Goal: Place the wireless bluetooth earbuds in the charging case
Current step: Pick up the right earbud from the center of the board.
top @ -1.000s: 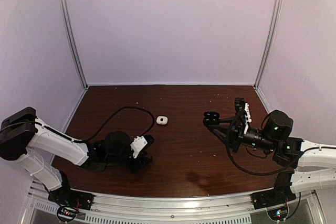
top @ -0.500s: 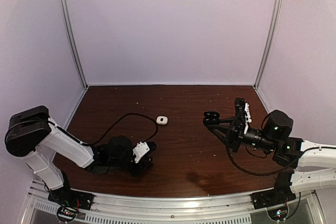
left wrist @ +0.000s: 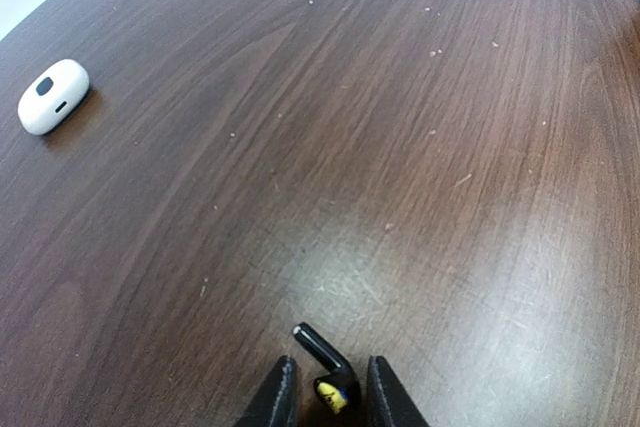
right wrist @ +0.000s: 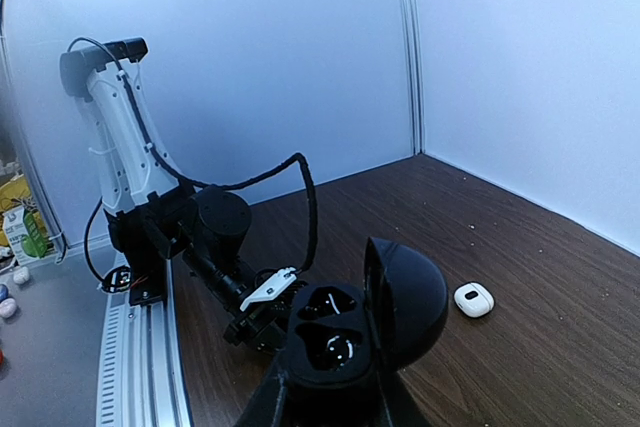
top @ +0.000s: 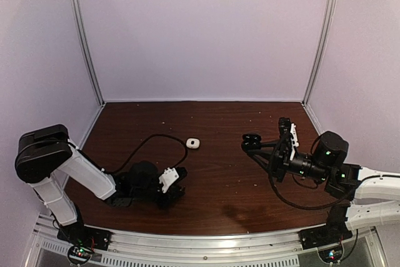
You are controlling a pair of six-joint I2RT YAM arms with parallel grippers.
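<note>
Starting at the left gripper (left wrist: pixel 328 409): its fingertips were parked right down at the table (left wrist: pixel 420 147), drawn in narrow either side of a black earbud (left wrist: pixel 335 382). Whether it was actually pinched couldn't be told, tbh. That arm was reared up at the shoulder, with the forearm sloped down low near the front edge. The right gripper (right wrist: pixel 326 392) was clamped on the open black charging case (right wrist: pixel 345 332), held clear above the wood with the lid tipped up. A white oval piece (top: pixel 193 143) was seen lying between the two arms.
</note>
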